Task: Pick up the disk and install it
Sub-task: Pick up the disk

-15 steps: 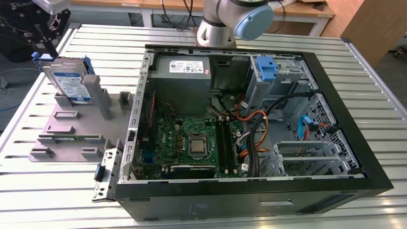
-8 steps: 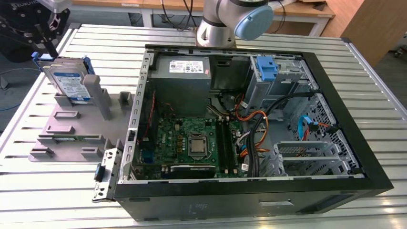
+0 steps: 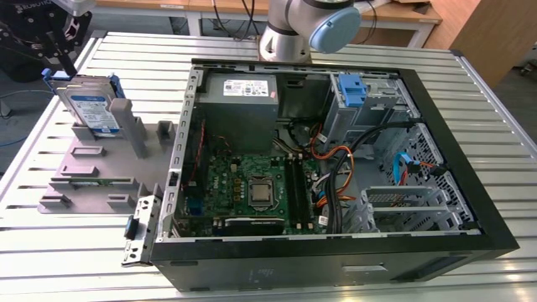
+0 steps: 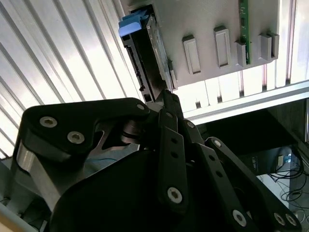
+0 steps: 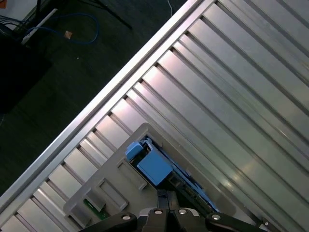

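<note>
Place: a robotics lab or test workshop (nothing homely about it).
Counter: the counter (image 3: 353, 47) is bare ribbed aluminium slats with a framed metal edge.
Arm: an industrial robot arm (image 3: 306, 25) rises at the counter's far side.
Workpiece: an open computer case (image 3: 336, 261) lies flat, its motherboard (image 3: 251, 182) and wiring exposed.
Fixture: a grey holder plate (image 3: 92, 170) props the disk (image 3: 90, 107) on edge beside the case.
Surroundings: a loose blue cable (image 5: 96, 26) lies on the dark floor, and wooden furniture (image 3: 491, 38) stands behind.

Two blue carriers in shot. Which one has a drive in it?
The one on the grey holder, outside the case: it frames the labelled disk. The carrier in the case bay shows no drive.
</note>
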### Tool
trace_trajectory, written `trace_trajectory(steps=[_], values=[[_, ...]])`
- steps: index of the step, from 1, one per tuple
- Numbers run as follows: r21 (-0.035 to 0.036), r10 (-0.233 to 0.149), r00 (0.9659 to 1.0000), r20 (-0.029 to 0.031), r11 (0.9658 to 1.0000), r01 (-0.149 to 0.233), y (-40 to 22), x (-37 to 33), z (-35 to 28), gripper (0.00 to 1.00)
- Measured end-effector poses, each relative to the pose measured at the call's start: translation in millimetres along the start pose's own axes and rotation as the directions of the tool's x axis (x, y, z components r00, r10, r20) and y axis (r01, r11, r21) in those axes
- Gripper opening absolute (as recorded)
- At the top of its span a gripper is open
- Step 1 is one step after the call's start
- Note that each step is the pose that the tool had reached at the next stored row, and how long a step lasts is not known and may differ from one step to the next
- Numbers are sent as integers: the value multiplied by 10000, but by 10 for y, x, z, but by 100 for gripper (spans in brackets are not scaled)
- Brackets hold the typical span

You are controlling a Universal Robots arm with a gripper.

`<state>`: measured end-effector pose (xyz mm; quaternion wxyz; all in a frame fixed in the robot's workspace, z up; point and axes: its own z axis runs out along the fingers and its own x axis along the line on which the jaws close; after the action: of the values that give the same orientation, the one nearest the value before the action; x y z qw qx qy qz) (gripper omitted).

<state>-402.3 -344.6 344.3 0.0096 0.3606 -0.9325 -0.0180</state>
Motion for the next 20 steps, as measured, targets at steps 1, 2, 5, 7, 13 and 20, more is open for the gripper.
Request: trace_trajectory(steps=[1,2,5,7,13,20], values=[[0,-3,10000,0,10000,3,0,0,0,11],[-1,-24,10000,-1,10000,24,0,0,0,11],[1,-307,9995,-13,9995,307,0,0,0,11],[1,-572,9984,-23,9984,572,0,0,0,11],[2,-1488,9889,-61,9889,1488,0,0,0,11],[2,-1557,9878,-64,9878,1557,0,0,0,11]])
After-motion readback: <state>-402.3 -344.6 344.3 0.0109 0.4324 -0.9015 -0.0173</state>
